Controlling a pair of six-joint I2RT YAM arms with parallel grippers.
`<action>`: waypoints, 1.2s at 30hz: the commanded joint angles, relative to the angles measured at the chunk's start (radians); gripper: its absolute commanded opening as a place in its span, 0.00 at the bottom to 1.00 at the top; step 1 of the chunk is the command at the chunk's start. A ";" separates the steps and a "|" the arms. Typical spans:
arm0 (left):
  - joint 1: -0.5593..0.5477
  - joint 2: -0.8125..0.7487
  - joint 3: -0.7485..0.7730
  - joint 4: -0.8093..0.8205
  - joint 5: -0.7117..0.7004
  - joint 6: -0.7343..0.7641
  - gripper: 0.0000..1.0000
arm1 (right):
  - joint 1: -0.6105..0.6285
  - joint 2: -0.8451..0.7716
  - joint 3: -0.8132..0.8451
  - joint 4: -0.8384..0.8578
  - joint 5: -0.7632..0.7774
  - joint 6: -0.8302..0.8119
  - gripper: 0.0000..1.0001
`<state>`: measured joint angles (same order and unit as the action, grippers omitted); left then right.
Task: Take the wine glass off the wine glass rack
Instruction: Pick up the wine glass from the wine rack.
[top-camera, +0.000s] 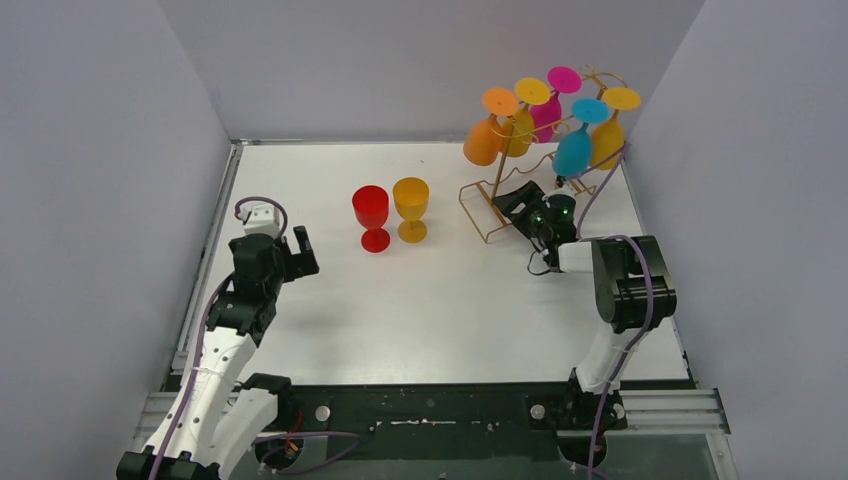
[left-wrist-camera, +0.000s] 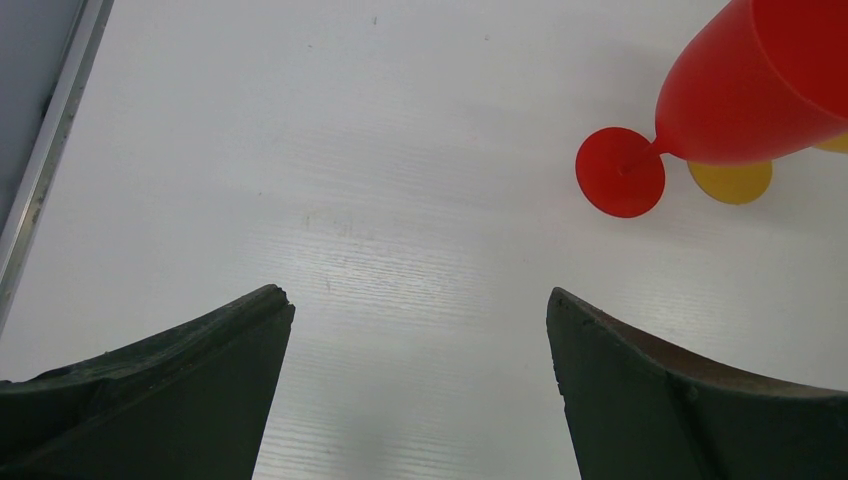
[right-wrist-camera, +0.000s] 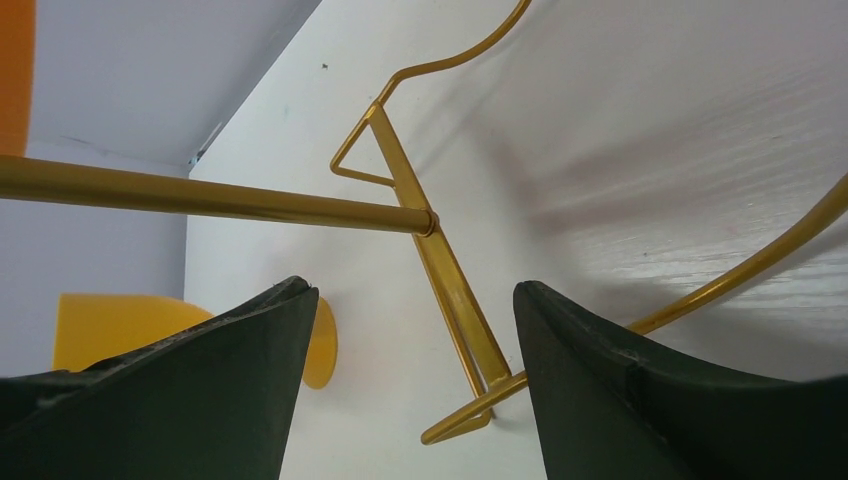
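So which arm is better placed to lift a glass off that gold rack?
The right arm, I'd judge. Its jaws stand open at the foot of the wine glass rack, just below the hanging blue glass. The left arm sits off by the standing red glass, away from the rack.

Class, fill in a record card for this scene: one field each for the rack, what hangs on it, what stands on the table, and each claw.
rack: gold wire, far right of table
hung glasses: five, bowls down, feet up
red glass: upright on table, mid-far
yellow glass: upright, just right of the red one
left claw: open, empty, over bare table
right claw: open, empty, low at the rack's foot
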<state>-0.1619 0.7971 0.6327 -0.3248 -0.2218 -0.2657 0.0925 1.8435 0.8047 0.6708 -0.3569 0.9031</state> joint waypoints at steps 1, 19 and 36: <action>-0.002 0.003 0.007 0.033 0.018 0.014 0.97 | 0.021 -0.069 -0.019 0.034 0.016 0.027 0.73; -0.002 0.022 0.018 0.024 0.025 0.020 0.97 | -0.013 -0.425 -0.188 -0.110 0.054 0.021 0.75; 0.002 0.009 0.028 0.022 0.007 0.018 0.97 | -0.016 -0.904 0.104 -0.817 0.571 -0.132 0.72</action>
<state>-0.1619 0.8177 0.6327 -0.3260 -0.2111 -0.2577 0.0845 0.9314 0.7818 -0.0433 0.0376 0.8635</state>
